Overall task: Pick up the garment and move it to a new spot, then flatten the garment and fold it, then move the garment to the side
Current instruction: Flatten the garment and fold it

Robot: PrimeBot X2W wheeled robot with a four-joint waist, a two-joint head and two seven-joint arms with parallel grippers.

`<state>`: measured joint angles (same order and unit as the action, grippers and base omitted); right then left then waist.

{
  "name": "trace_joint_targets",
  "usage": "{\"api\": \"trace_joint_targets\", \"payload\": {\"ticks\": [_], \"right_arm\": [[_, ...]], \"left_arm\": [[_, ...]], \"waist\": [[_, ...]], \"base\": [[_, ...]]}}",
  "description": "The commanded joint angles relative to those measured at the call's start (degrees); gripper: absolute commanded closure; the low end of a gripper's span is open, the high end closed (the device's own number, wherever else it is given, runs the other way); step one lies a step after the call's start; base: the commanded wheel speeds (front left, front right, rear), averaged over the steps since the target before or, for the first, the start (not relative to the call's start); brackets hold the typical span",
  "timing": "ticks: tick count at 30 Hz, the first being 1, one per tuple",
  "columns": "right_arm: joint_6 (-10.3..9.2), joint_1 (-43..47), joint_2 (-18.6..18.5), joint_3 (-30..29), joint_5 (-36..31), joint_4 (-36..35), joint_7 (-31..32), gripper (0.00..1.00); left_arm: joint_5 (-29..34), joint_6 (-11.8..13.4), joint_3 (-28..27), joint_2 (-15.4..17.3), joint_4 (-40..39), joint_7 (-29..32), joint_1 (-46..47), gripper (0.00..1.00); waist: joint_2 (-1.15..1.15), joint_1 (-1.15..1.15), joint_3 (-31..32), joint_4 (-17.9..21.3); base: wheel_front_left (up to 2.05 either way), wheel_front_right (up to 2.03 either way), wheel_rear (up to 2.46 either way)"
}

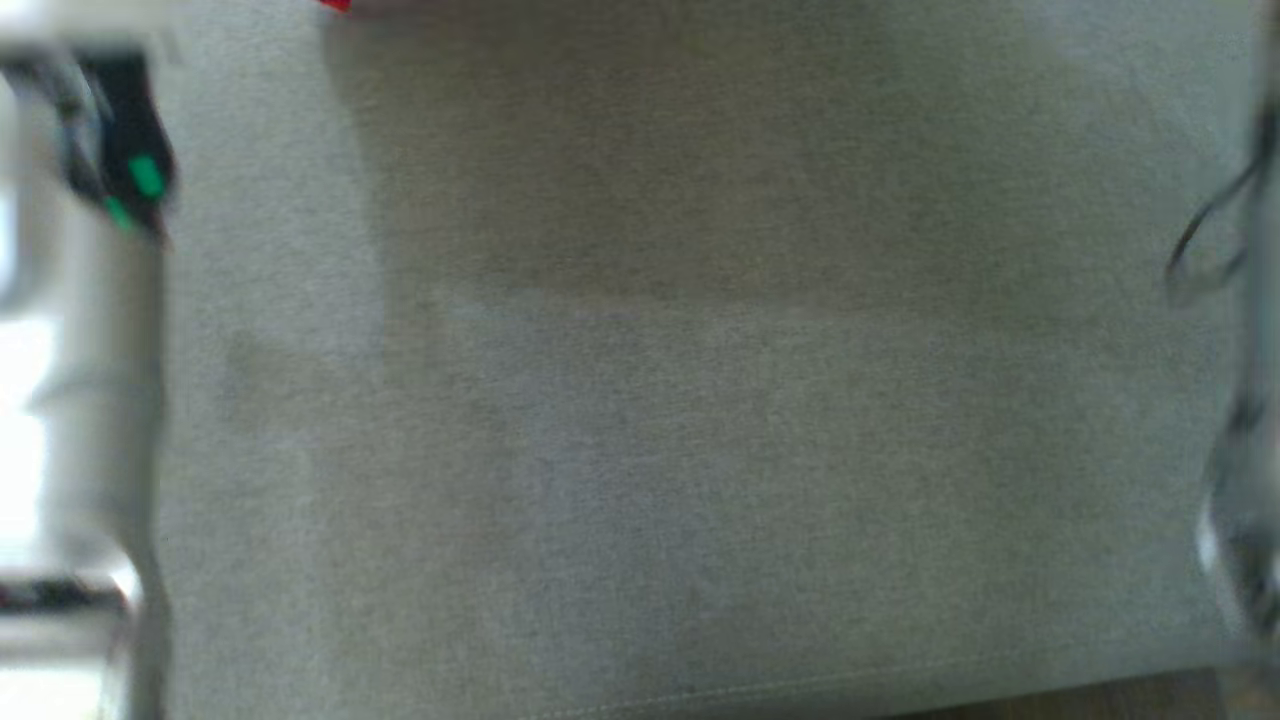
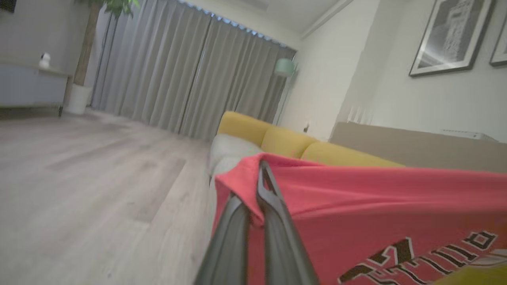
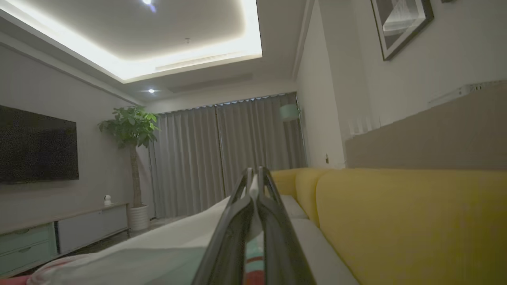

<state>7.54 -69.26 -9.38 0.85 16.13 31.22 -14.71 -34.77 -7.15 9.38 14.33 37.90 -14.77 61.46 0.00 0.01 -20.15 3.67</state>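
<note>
Red garment (image 2: 376,206) spans the lower right, spread for carrying, because your left gripper (image 2: 256,186) and right gripper (image 3: 255,176) pinch its edges in shut jaws.

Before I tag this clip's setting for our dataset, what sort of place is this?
Most likely a home living room: a yellow sofa, a wall-mounted television and floor-length grey curtains all point to it.

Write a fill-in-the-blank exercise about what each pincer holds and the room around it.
The left pincer is shut on the ___ body of the garment.
The right pincer clamps a ___ part of it.
The sofa back cushions are ___.
Missing words: red; white; yellow.
</note>
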Motion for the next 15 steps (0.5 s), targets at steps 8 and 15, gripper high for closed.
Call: {"api": "trace_joint_targets", "payload": {"ticks": [8,15], "right_arm": [[-0.05,28.66,2.24,3.82,10.83,-9.63,-0.29,1.00],[-0.05,48.58,3.62,8.94,16.47,-13.22,-0.29,1.00]], "left_arm": [[-3.66,-0.32,-4.20,-3.26,-0.66,-0.22,-20.66,1.00],[-6.23,-0.33,-7.33,-7.89,-0.56,-0.22,-36.33,1.00]], "waist": [[0.00,-0.01,1.16,1.56],[0.00,-0.01,5.09,2.75]], "base": [[0.00,0.00,0.00],[0.00,0.00,0.00]]}}
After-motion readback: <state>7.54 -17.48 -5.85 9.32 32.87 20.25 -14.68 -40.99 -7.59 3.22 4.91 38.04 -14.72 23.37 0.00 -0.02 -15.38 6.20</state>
